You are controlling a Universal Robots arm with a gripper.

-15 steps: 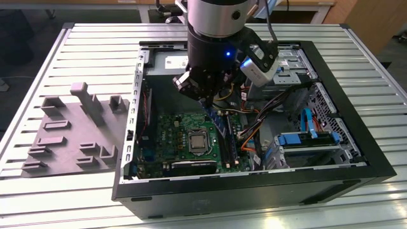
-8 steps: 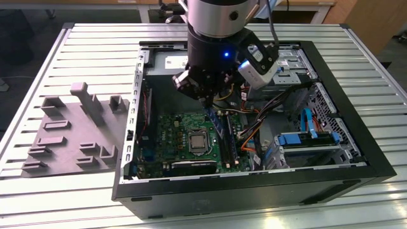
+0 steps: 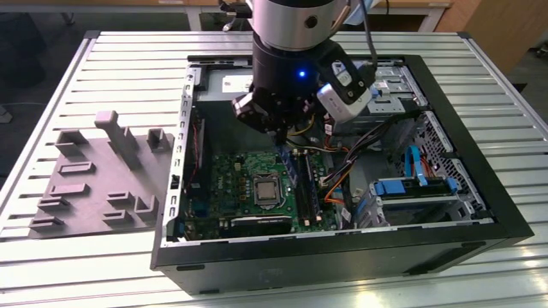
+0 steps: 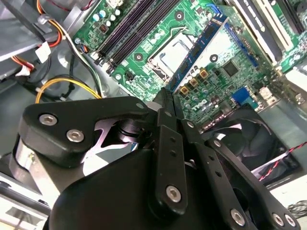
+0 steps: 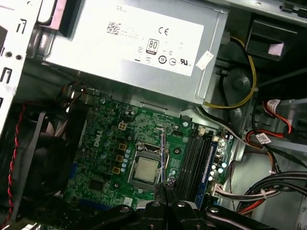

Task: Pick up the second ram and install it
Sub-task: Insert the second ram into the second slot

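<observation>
I see my tool [image 4: 166, 98] clamped on the thin blue memory stick [image 4: 197, 51], which points down at an angle to the long black slots [image 5: 191, 163], just beside them.

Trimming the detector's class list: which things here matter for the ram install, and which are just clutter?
Job: gripper, shut on the second ram; memory slots on the motherboard.
Clutter: grey fixture block, power supply, case fan.

Probably a robotics lab: slatted metal bench [image 3: 120, 58], opened computer case [image 3: 342, 256].
</observation>
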